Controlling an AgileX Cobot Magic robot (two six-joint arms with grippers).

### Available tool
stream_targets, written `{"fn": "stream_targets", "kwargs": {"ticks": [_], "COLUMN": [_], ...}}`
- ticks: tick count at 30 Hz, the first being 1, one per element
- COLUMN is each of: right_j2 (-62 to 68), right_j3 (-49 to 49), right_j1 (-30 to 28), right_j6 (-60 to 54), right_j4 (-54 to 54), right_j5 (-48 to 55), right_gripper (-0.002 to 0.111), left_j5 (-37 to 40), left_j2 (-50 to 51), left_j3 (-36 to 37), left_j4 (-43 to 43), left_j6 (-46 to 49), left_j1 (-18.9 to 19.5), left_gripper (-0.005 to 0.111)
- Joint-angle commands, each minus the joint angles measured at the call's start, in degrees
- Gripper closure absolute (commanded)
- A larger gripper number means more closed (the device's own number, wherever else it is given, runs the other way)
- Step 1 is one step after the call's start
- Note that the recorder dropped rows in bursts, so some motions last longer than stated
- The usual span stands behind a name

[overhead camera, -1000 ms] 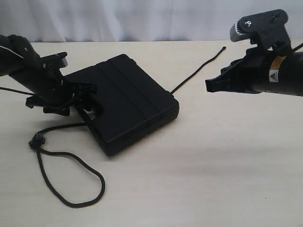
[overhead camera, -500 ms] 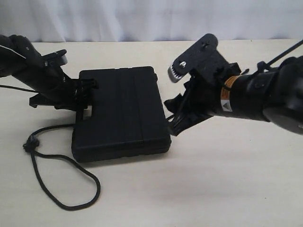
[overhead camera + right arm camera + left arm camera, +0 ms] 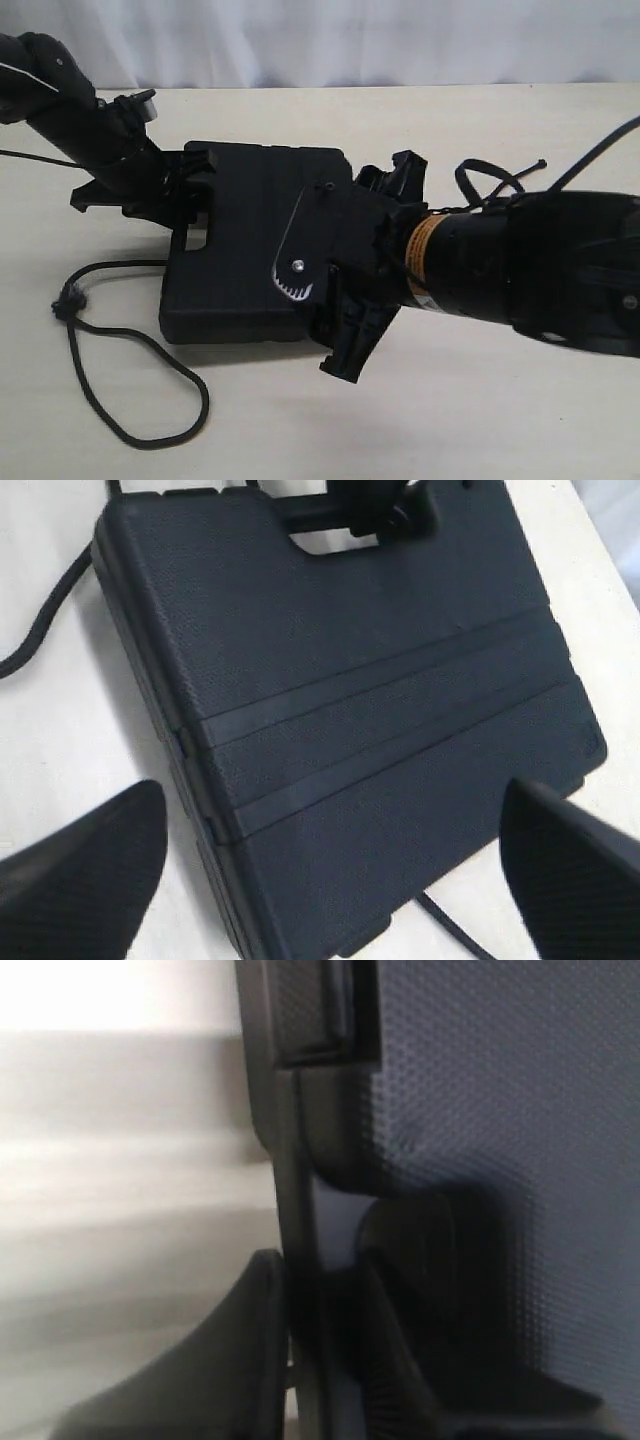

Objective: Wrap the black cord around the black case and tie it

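Observation:
The black case (image 3: 240, 250) lies flat on the table, ridged lid up, handle slot toward the left. My left gripper (image 3: 185, 195) is shut on the case's handle bar; in the left wrist view its fingers (image 3: 250, 1360) pinch the thin bar from both sides. My right gripper (image 3: 378, 265) hovers over the case's right end, open wide. In the right wrist view the case (image 3: 350, 680) lies between its spread fingertips (image 3: 80, 870) without touching them. The black cord (image 3: 130, 370) loops on the table left of the case, its knot (image 3: 68, 300) beside it. More cord (image 3: 495, 175) shows behind the right arm.
The tan table (image 3: 250, 440) stretches in front of the case, with a white curtain behind its far edge. A stretch of cord (image 3: 450, 925) runs out from under the case's left edge. The bulky right arm (image 3: 520, 270) covers the table's right half.
The left gripper shut on the handle and turned the case square to the table. The right arm swung in from the right over the case and its jaws opened wide.

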Motion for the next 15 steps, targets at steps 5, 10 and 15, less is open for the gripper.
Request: {"fn": "stream_targets", "kwargs": {"ticks": [5, 10, 15], "right_j2": [4.94, 9.85, 13.41], "right_j3": [-0.14, -0.14, -0.14], "right_j1": [6.23, 7.48, 9.19], "right_j6": [0.42, 12.41, 37.16], "right_j4": [-5.81, -12.89, -36.66], "right_j5": [2.03, 2.18, 9.38], "right_gripper": [0.024, 0.024, 0.024], "left_j5": [9.23, 10.94, 13.64], "left_j2": [-0.47, -0.47, -0.47], "left_j3": [-5.35, -8.04, -11.20], "left_j4": [-1.72, -1.72, -1.72], "left_j6": [0.34, 0.34, 0.34], "left_j1": [-0.15, -0.04, -0.04], "left_gripper": [0.100, 0.100, 0.100]}}
